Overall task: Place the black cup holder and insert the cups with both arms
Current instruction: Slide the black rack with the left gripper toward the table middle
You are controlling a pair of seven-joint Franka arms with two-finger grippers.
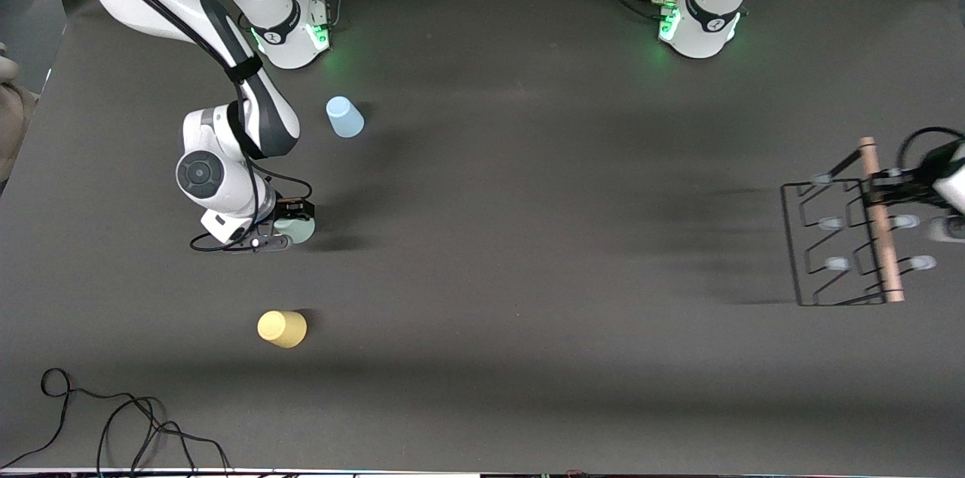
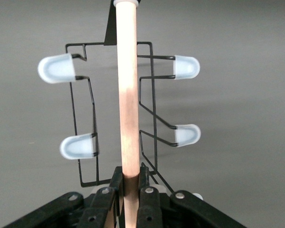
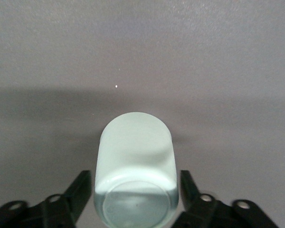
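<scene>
- Left tool (image 2: 130,192) pinched the black cup holder (image 1: 837,244) by its wooden rod handle (image 2: 127,95); the rack could swing and, seemingly, tip.
- Right tool (image 3: 135,199), spread, straddled the pale green cup (image 3: 134,166); closing off-centre could topple it.

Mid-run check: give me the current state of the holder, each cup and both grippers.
black cup holder: at the left arm's end of the table, no cups on its pegs.
left gripper: shut on the holder's wooden handle.
right gripper: open around the pale green cup.
pale green cup: upside down, between the fingers.
light blue cup: upside down, free.
yellow cup: upside down, free.
</scene>
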